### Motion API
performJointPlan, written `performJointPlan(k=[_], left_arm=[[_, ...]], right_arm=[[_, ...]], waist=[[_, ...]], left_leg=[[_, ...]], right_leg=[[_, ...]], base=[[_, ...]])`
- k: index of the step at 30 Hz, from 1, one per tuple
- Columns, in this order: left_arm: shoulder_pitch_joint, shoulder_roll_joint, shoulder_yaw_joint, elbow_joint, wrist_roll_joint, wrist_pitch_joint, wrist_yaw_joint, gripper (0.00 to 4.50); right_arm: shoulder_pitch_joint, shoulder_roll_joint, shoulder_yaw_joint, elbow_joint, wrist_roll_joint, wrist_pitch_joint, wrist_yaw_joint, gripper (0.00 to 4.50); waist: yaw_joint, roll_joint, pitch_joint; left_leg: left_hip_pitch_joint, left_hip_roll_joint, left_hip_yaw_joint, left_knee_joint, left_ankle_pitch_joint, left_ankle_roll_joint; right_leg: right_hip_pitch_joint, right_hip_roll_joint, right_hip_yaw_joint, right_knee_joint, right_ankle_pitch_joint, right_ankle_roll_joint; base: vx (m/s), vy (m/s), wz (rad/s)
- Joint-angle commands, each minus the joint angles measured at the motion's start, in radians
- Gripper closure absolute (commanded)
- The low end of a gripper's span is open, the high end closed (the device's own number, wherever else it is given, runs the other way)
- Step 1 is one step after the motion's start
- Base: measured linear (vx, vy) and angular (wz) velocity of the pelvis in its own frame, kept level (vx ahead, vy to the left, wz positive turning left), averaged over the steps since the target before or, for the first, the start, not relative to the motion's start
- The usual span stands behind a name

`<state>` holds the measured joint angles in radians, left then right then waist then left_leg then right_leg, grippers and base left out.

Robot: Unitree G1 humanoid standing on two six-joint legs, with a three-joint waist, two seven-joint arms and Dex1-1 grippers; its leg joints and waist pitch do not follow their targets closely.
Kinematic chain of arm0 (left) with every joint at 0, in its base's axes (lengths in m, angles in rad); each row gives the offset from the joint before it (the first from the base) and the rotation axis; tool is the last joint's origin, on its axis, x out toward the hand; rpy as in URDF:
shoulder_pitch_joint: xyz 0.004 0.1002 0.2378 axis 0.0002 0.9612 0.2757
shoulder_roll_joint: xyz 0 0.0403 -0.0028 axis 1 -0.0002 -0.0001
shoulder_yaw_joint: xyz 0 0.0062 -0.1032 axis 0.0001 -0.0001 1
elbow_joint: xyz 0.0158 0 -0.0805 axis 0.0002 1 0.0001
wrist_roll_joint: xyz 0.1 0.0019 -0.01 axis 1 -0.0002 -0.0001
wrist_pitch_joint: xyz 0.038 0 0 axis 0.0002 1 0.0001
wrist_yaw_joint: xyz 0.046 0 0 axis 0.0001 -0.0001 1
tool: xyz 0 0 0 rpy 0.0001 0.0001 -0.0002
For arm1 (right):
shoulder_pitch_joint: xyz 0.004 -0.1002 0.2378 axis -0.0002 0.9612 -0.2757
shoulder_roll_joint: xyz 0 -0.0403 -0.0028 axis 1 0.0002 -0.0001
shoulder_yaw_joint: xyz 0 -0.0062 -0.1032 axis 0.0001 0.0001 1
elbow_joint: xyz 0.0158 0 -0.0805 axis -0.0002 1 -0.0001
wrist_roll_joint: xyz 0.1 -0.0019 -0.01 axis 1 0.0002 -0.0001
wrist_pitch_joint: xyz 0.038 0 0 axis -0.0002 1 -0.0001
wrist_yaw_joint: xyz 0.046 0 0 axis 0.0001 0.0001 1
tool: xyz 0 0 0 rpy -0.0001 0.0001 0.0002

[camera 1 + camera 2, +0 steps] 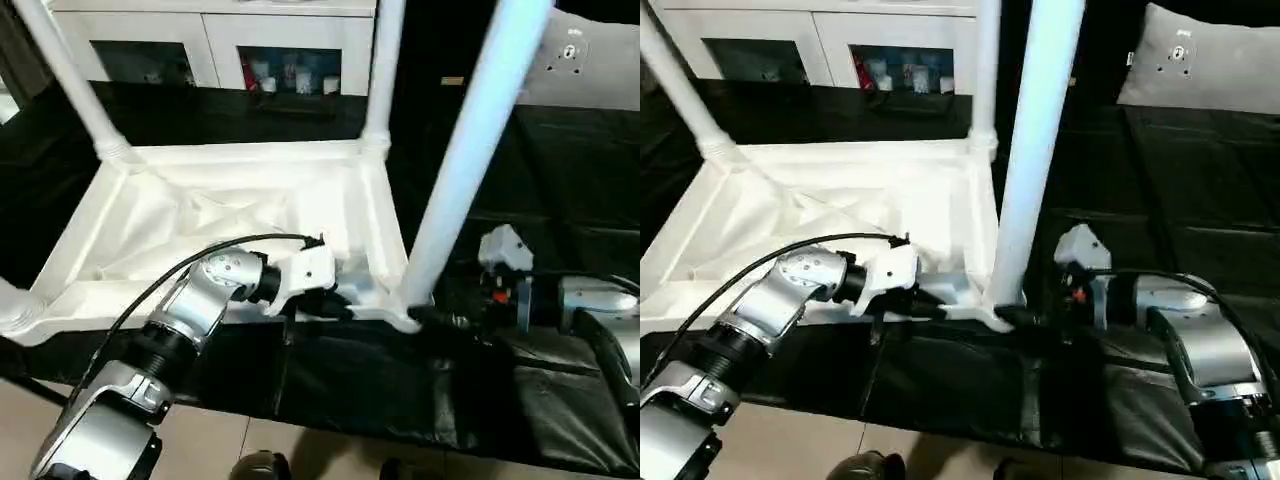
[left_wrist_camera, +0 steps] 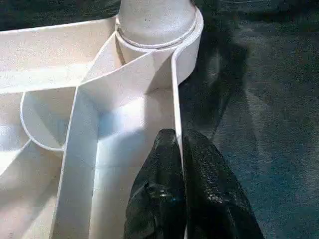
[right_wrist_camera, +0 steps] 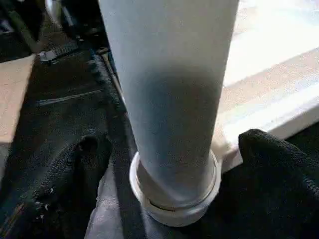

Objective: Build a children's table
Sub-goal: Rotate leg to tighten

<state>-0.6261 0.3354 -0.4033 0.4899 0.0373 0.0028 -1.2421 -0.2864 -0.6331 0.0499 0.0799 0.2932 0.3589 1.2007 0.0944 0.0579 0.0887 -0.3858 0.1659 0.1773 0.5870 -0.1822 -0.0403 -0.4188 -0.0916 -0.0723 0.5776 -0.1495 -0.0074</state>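
Wrist views: left gripper [image 2: 180, 144] pinches the table [image 2: 94, 149] rim; right gripper [image 3: 169, 149] straddles a leg [image 3: 169, 89], wide

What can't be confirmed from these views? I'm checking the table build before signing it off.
- Leg tops: the near-right leg and the far legs run off the top edge of the head views.
- Near-left corner socket: cut by the left edge of the left eye view; its leg is out of frame.
- Seating depth of the near-right leg in its socket: the collar hides it in the right wrist view.
- Cabinet contents: too small.
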Motion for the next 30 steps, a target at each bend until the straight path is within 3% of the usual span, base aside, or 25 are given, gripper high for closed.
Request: performJointPlan(k=[1, 22, 30], left_arm=[[0.002, 0.002, -0.025, -0.006, -0.005, -0.022, -0.041, 4.5], [0.019, -0.003, -0.025, -0.019, -0.013, -0.026, -0.05, 4.5], [0.027, -0.036, 0.008, -0.029, -0.03, 0.026, 0.019, 4.5]], right_arm=[[-0.006, -0.001, 0.004, 0.002, 0.025, -0.012, 0.013, 0.29], [0.002, 0.028, 0.024, 0.009, 0.048, 0.023, 0.02, 2.0], [0.015, 0.082, 0.028, -0.019, 0.044, 0.077, -0.075, 2.52]], waist=[[-0.001, -0.028, -0.072], [0.003, -0.029, -0.081], [0.002, -0.026, -0.078]], left_leg=[[0.013, 0.064, -0.016, -0.065, -0.166, 0.126], [0.012, 0.062, -0.014, -0.057, -0.123, 0.137], [0.012, 0.061, -0.015, -0.06, -0.151, 0.119]], right_leg=[[0.057, -0.067, 0.045, -0.062, -0.29, -0.239], [0.06, -0.063, 0.042, -0.053, -0.237, -0.25], [0.06, -0.063, 0.042, -0.056, -0.266, -0.243]], base=[[0.0, 0.0, 0.0], [0.0, 0.0, 0.0], [0.0, 0.0, 0.0]])
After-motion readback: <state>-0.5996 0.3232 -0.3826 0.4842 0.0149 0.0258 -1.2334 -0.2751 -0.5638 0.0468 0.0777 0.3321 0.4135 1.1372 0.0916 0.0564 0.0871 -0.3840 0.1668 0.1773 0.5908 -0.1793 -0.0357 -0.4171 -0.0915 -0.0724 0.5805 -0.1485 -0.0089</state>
